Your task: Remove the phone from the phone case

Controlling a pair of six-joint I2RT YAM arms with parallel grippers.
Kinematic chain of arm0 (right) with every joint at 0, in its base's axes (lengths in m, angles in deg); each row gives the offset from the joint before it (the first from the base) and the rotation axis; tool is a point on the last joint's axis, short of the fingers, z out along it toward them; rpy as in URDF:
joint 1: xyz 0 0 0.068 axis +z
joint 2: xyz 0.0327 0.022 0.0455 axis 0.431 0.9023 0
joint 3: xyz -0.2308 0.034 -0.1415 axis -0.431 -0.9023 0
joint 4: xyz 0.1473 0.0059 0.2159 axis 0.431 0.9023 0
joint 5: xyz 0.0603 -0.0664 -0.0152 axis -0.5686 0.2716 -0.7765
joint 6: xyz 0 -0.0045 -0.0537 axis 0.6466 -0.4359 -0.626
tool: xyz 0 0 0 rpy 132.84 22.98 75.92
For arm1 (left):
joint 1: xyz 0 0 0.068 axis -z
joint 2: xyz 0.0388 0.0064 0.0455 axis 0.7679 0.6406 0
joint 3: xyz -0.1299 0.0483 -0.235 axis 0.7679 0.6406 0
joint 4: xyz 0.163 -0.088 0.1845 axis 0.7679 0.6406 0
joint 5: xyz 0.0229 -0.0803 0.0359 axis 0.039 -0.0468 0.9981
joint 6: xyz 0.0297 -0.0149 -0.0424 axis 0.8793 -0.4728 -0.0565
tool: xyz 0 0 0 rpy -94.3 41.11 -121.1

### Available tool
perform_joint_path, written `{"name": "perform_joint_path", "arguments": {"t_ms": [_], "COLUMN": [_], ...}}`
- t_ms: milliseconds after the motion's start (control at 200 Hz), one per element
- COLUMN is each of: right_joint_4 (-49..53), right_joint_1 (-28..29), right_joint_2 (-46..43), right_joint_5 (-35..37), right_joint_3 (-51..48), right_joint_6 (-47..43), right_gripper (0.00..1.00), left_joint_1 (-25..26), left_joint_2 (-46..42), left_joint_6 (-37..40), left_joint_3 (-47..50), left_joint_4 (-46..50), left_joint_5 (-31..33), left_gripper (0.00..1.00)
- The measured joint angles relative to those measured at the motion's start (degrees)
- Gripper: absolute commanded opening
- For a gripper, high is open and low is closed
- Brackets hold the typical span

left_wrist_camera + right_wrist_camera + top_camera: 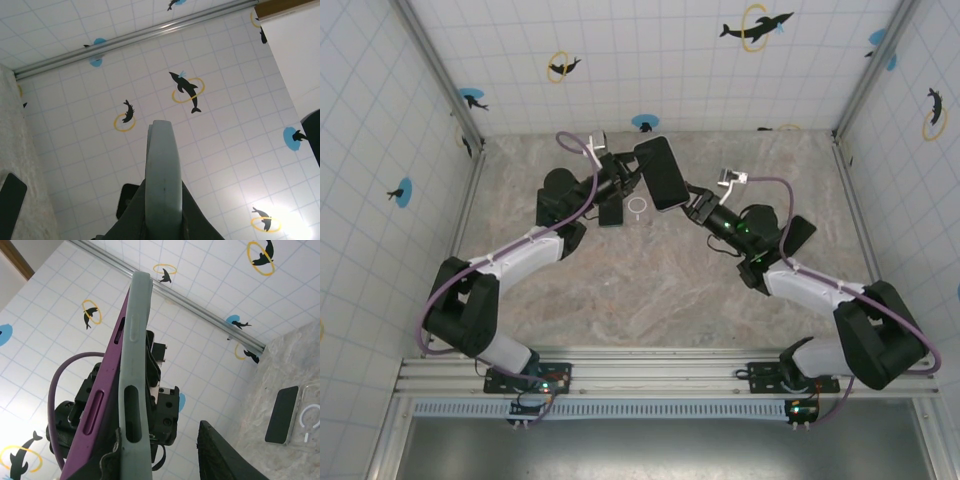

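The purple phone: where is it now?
In the top view the purple phone is in the air above the far middle of the table, between the left hand and the right hand, partly in its grey case.

The marbled table (670, 290) bears a flat dark phone (611, 213) beside a white ring (638, 207).

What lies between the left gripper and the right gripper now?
The purple phone in its grey-green case, held up between them; the top external view shows it.

phone (106, 385) purple | case (134, 340) pale grey, maybe greenish | table (670, 290) marbled beige
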Motion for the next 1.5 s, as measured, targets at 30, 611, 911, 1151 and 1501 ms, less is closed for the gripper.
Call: {"name": "perform_joint_path", "arguments": {"t_ms": [30,611,911,1151,1501], "right_joint_4": [-0.2,-0.7,-1.4,-4.2,-11.9], "right_joint_1": [0.1,1.3,1.4,2.0,3.1], "right_joint_2": [0.2,0.8,0.9,2.6,7.6], "right_joint_5": [0.2,3.4,9.6,18.1,27.3], "right_joint_3": [0.2,-2.1,-4.8,-5.4,-6.3], "right_joint_6": [0.3,8.8,11.7,11.6,9.9], "right_gripper": [0.31,0.08,0.07,0.07,0.06], "left_joint_1": [0.0,0.0,0.8,6.9,11.0], "left_joint_2": [0.0,0.0,-3.1,-6.7,-7.2], "left_joint_6": [0.0,0.5,0.4,-2.1,-7.1], "left_joint_3": [0.0,1.4,4.3,9.2,9.3], "left_joint_4": [0.0,9.9,14.6,14.8,15.2], "left_joint_5": [0.2,5.4,8.7,12.8,16.4], "left_gripper": [0.00,0.52,0.65,0.65,0.58]}}
